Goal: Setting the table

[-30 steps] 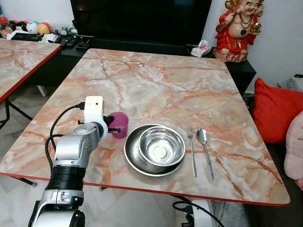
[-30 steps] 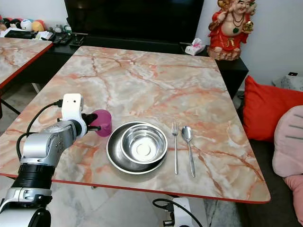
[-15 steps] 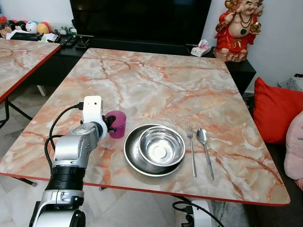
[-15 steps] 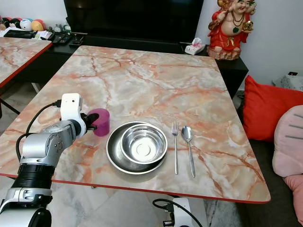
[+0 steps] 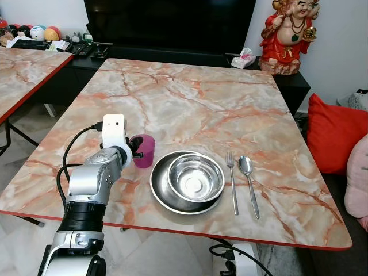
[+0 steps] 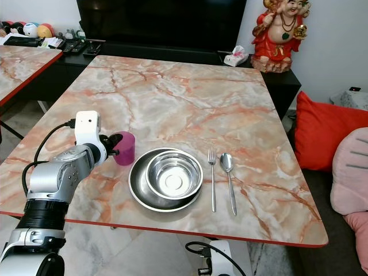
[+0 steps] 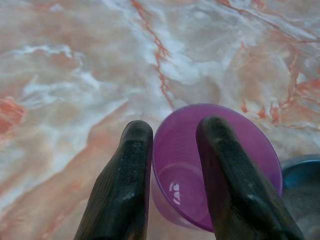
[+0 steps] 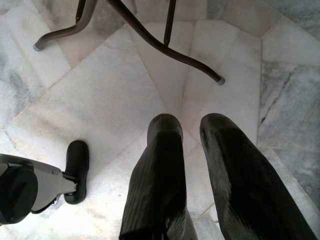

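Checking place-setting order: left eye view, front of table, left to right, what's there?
left gripper → purple cup → steel plate with bowl in it → fork → spoon.

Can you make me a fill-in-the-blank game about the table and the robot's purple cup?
1. The left gripper straddles the rim of the ___ cup.
2. The shiny bowl sits inside a bigger metal ___.
3. The fork lies between the bowl and the ___.
4. The right gripper hangs over the ___, holding nothing.

Missing words: purple; plate; spoon; floor
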Available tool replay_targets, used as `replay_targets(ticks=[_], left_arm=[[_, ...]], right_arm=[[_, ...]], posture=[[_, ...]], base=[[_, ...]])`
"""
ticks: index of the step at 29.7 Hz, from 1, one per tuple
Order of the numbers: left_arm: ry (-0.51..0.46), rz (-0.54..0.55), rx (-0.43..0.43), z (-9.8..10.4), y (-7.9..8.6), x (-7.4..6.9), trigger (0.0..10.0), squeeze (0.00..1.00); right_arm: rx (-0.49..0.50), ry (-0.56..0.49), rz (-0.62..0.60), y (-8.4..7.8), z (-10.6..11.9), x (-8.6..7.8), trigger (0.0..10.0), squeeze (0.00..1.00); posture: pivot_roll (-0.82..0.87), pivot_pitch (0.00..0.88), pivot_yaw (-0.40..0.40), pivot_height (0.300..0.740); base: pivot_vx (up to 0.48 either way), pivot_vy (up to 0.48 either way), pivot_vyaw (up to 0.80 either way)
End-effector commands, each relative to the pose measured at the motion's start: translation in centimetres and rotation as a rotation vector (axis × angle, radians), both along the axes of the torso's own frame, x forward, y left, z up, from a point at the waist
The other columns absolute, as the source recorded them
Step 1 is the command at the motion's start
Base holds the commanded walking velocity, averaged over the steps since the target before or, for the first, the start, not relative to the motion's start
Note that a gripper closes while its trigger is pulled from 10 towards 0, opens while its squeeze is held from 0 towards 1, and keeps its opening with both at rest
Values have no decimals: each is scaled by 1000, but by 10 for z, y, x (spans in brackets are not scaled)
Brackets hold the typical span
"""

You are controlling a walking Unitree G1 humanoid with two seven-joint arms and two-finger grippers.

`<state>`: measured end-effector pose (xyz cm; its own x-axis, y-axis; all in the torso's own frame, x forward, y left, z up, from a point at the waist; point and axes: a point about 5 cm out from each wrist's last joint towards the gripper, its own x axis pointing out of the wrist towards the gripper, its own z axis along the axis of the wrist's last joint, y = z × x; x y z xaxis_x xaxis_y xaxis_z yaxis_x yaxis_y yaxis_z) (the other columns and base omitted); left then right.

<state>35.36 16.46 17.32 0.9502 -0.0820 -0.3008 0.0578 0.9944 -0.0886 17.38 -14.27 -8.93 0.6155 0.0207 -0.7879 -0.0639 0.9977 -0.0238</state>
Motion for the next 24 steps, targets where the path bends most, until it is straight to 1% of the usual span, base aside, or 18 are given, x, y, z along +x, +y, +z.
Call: replay_targets(ticks=[1,7,8,9,10,11,13,14,15,16,18,20,22,23,24], left_arm=[[-43,-12,17,10,-1,2,10000,0],[-65,-6,38,11,0,2,10000,0],[-98,-7,63,14,1,3,10000,0],[-98,-7,63,14,1,3,10000,0],[-148,-12,90,20,1,3,10000,0],[-258,-34,123,33,0,3,10000,0],[-350,-65,156,43,-2,0,10000,0],[-432,-105,217,49,-5,-4,10000,0],[-432,-105,217,49,-5,-4,10000,0],[-504,-140,276,52,-8,-9,10000,0],[-540,-150,302,53,-10,-12,10000,0],[-575,-160,310,54,-12,-15,10000,0],[-615,-172,326,52,-15,-19,10000,0],[-615,-172,326,52,-15,-19,10000,0],[-628,-172,329,50,-16,-20,10000,0]], right_arm=[[-2,5,-8,-3,0,0,10000,0],[-2,5,-7,-3,0,0,10000,0],[-3,5,-7,-3,0,0,10000,0],[-3,5,-7,-3,0,0,10000,0],[-4,5,-8,-3,0,0,10000,0],[-5,5,-9,-3,0,0,10000,0],[-5,5,-9,-3,0,-1,10000,0],[-3,4,-11,-3,0,0,10000,0],[-3,4,-11,-3,0,0,10000,0],[-2,2,-13,-3,0,0,10000,0],[-2,0,-18,-3,0,-1,10000,0],[-2,-3,-31,-3,0,-1,10000,0],[13,-5,-103,-5,-1,-2,10000,0],[13,-5,-103,-5,-1,-2,10000,0],[19,-3,-135,-5,-1,-3,10000,0]], posture=[[149,0,-59,740],[146,0,-59,740],[146,0,-59,740],[146,0,-59,740],[146,0,-59,740],[148,0,-59,740],[147,0,-60,740],[146,0,-59,740],[146,0,-59,740],[144,0,-58,740],[144,0,-58,740],[143,0,-56,740],[146,0,-55,740],[146,0,-55,740],[149,0,-51,740]], base=[[0,0,0],[0,0,0],[0,0,0],[0,0,0],[0,0,0],[0,0,0],[0,0,0],[0,0,0],[0,0,0],[0,0,0],[0,0,0],[0,0,0],[0,0,0],[0,0,0],[0,0,0]])
